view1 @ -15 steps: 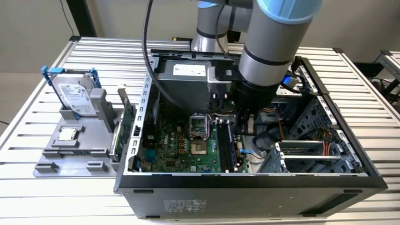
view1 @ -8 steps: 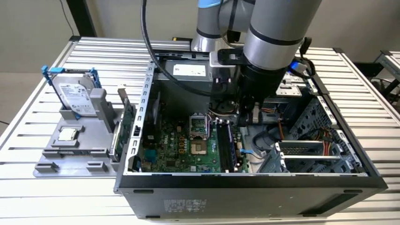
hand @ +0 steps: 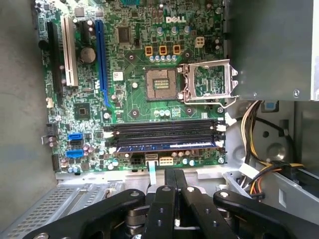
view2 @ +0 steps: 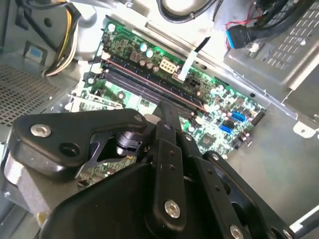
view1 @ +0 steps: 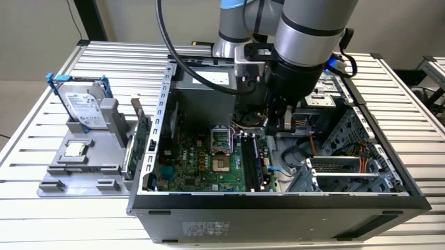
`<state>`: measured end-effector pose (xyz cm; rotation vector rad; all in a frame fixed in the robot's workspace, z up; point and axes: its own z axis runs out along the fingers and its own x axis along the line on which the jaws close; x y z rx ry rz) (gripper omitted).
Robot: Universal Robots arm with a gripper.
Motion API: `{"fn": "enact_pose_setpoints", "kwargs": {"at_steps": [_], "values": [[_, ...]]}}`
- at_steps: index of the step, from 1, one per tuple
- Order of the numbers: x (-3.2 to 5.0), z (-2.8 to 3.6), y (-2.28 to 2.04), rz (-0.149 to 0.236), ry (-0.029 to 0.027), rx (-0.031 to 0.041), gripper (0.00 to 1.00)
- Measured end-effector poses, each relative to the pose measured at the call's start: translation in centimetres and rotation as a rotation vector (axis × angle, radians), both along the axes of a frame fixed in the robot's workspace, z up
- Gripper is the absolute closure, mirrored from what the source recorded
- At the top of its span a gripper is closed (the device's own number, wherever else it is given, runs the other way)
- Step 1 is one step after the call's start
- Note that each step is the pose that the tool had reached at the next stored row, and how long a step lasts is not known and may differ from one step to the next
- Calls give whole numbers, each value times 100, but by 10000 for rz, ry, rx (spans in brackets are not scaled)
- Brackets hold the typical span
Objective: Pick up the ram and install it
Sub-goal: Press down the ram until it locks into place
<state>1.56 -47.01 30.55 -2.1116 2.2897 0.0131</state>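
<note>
Item: hand [hand: 174, 175], mine. Fingers drawn together, nothing seen between them. It hangs low inside the computer case [view1: 278, 211], just beside the memory slots [hand: 164, 130].

Item: the ram [hand: 164, 145]. In the first wrist view it lies along the slot nearest my fingertips, on the motherboard [hand: 134, 99], level end to end.

Handling note, my judgement: seating is the step in hand. Press straight down, evenly along the stick and without twisting. Check both white end latches [hand: 220, 128] close.
</note>
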Motion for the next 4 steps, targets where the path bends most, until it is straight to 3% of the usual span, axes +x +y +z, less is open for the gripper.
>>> {"fn": "enact_pose_setpoints", "kwargs": {"at_steps": [4], "values": [[0, 21, 1, 0, 1, -3, 100]]}}
